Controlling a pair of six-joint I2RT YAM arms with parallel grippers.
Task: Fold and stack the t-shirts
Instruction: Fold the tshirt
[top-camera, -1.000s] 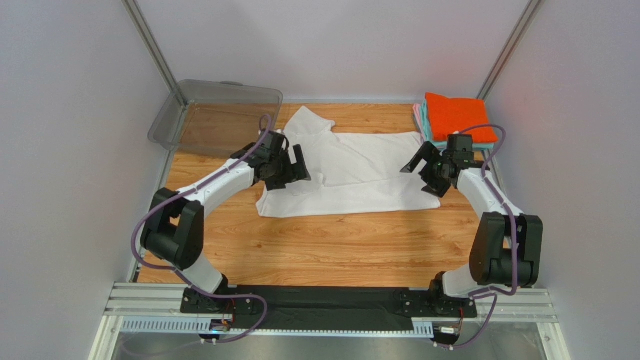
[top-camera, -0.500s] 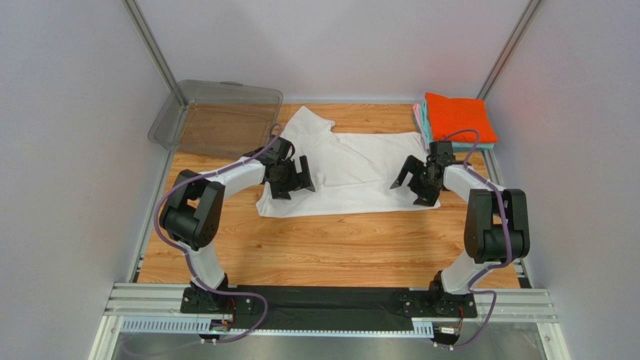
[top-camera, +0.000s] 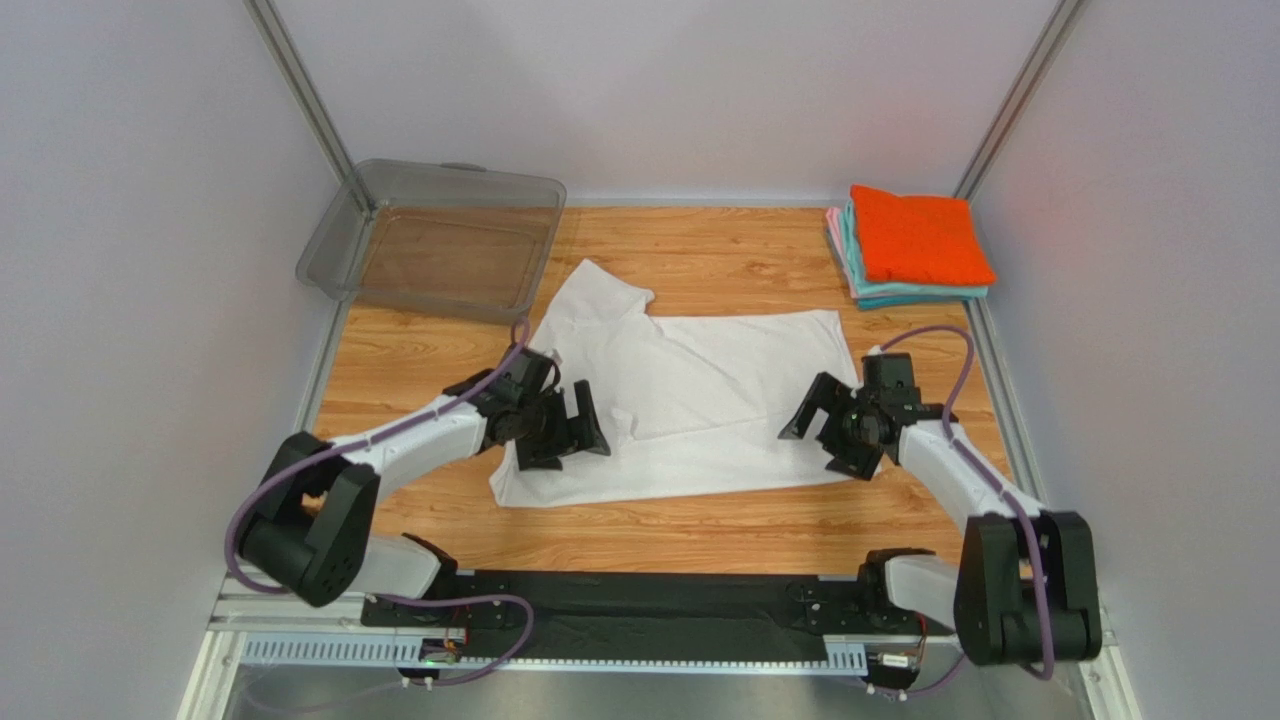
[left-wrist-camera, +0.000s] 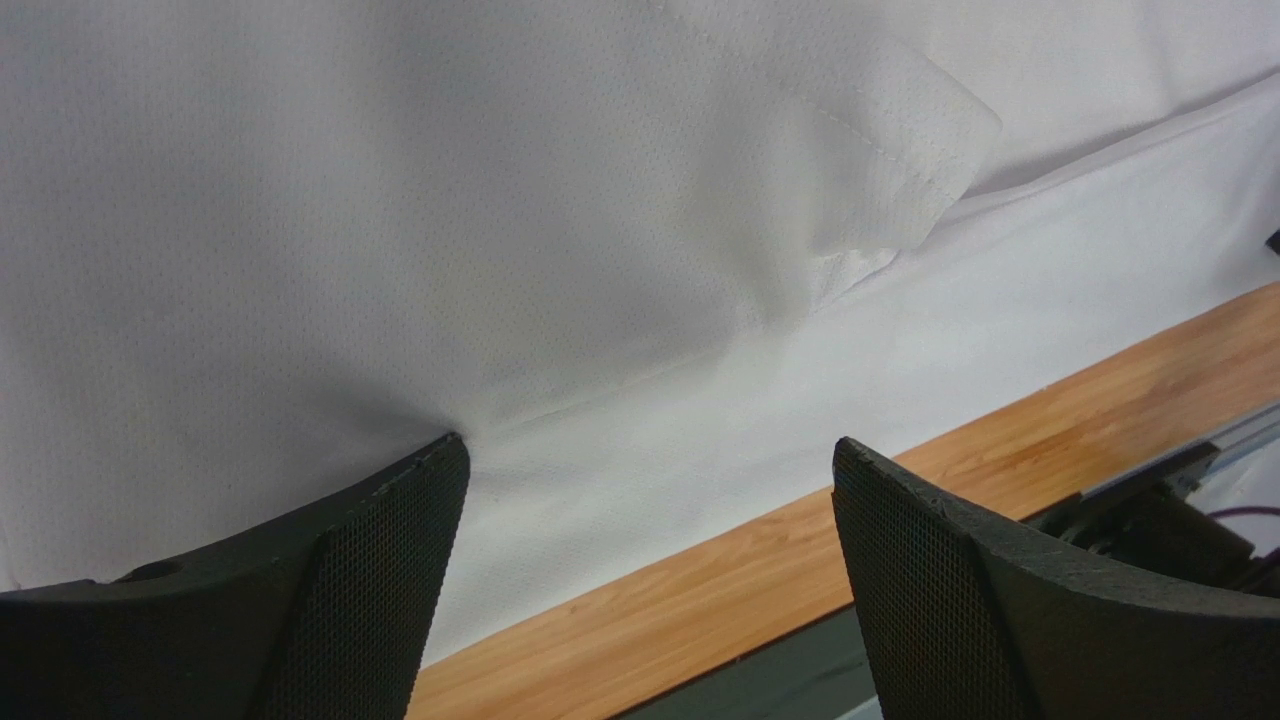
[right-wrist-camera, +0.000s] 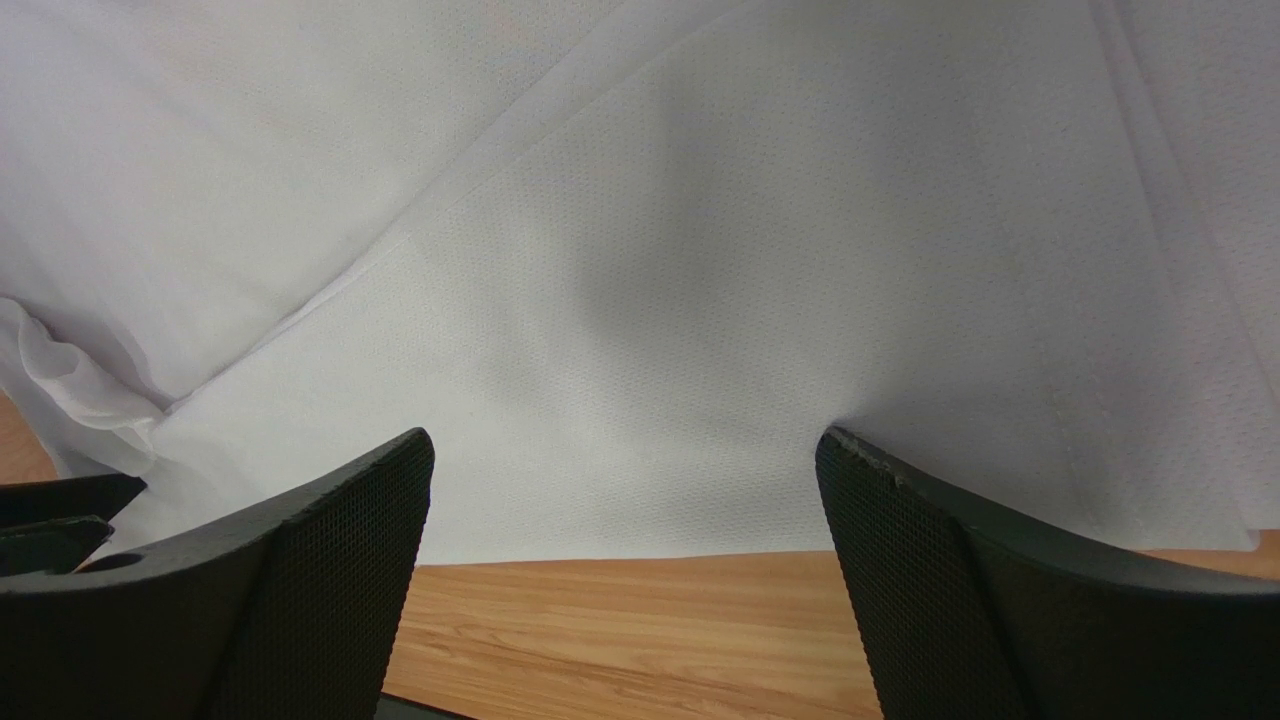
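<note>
Grippers sit lowest in the top view: the left gripper (top-camera: 562, 429) and the right gripper (top-camera: 831, 429) rest near the lower left and lower right corners of the white t-shirt (top-camera: 699, 383). Both have their jaws spread wide and nothing pinched between them. The wrist views show the black pads pressing on the cloth, with creases fanning out from them. The shirt lies mostly flat across the middle of the wooden table (top-camera: 676, 518), one sleeve skewed toward the upper left. The step looks like squaring the shirt before a fold. It would go best with both arms moving evenly and in parallel, pressing lightly so the fabric slides rather than bunches, and flattening the doubled-over layer before closing on the hem. Farther up, a clear grey bin (top-camera: 436, 225) stands at upper left. At upper right, the folded orange shirt (top-camera: 917, 236) tops the teal shirt (top-camera: 902, 288) and the pink shirt (top-camera: 836, 233). No brand, label or writing can be read anywhere.
</note>
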